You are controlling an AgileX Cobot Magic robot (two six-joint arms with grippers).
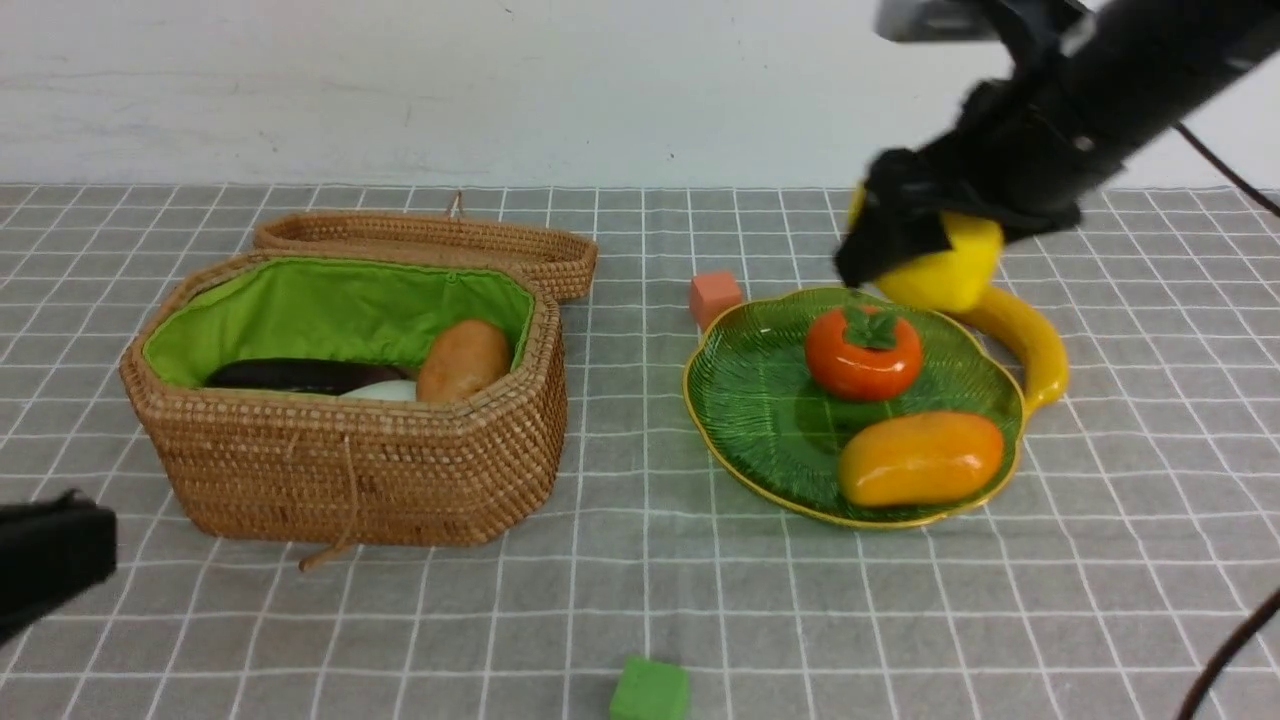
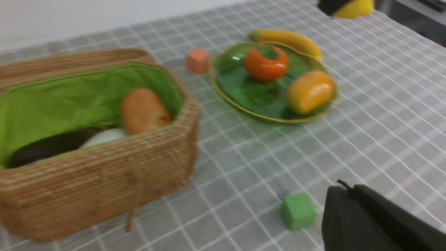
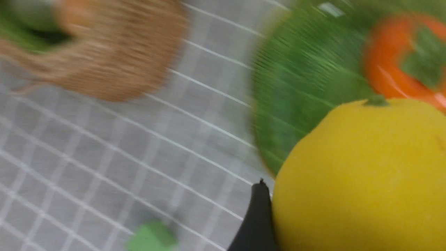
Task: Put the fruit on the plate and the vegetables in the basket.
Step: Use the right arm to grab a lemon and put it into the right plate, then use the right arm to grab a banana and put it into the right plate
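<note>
Front view | R gripper [image 1: 892,252] clamped on lemon [image 1: 952,268] (in the air) | plate [image 1: 760,405] just below, nearer-left of it | R arm [image 1: 1100,90] closest | L gripper [image 1: 50,560] closed, empty

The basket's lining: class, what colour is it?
Bright green; the lining shows best in the front view.
</note>
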